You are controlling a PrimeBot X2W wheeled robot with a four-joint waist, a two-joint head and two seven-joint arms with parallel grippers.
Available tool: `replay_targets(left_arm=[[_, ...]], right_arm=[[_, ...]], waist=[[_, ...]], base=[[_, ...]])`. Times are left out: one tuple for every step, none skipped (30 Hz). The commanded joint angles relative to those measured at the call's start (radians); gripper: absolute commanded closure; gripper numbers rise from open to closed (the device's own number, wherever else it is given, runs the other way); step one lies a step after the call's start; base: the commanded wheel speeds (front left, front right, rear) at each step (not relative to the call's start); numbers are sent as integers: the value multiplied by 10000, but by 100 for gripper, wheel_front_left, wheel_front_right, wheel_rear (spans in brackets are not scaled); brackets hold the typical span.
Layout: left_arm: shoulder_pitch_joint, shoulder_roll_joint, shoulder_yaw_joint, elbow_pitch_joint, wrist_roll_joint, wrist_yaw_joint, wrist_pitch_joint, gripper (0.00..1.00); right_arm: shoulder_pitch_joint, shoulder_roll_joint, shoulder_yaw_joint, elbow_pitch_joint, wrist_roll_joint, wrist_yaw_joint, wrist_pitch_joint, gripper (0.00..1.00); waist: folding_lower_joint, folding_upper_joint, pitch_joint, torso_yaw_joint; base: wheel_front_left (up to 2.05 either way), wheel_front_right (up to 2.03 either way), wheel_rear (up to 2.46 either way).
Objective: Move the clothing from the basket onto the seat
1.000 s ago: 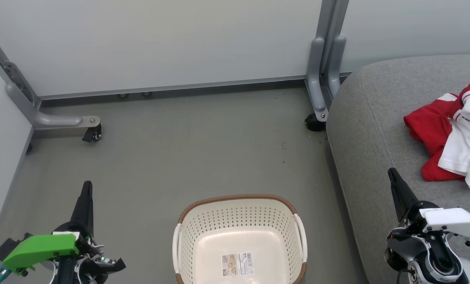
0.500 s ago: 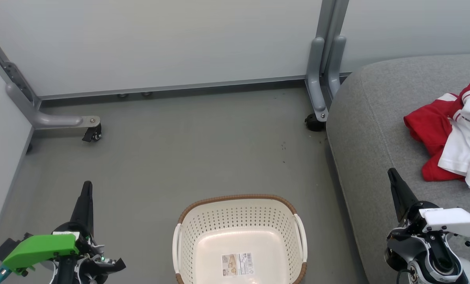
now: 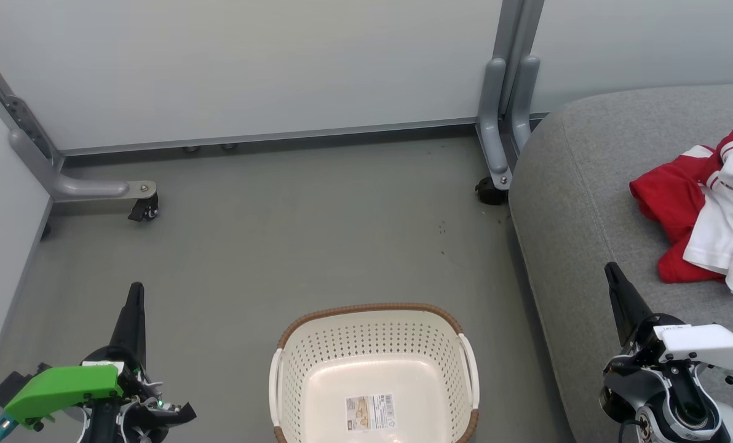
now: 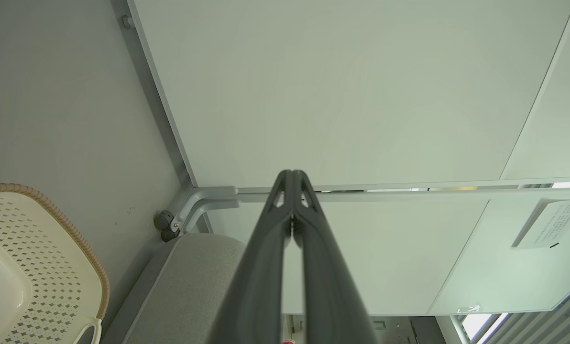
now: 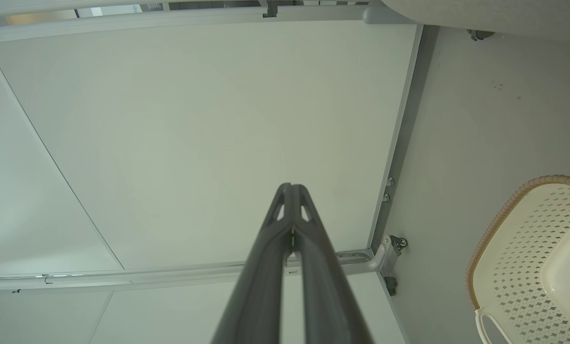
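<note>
Plainly, left and right jaws clenched tip to tip, empty; clothing (image 3: 671, 200) seemingly all on the seat (image 3: 572, 246).

left hand (image 3: 136, 292) closed, right hand (image 3: 611, 271) closed

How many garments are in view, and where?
2: a plain red fabric garment on the grey woven seat, a white-and-red garment overlapping it. Frame edge may hide more.

A lab-like test bay: pale partition panels (image 3: 249, 67) on grey metal frames (image 3: 495, 123) with caster wheels (image 3: 145, 210) enclose a grey floor (image 3: 280, 246) beside a grey sofa seat (image 3: 575, 203).
</note>
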Motion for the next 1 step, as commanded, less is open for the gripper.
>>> replay_targets(left_arm=[[-108,24,18,4,-34,-43,34,100]], right_arm=[[-74,1,-26,21,-40,4,34,100]], waist=[[0,0,0,0]], base=[[0,0,0]])
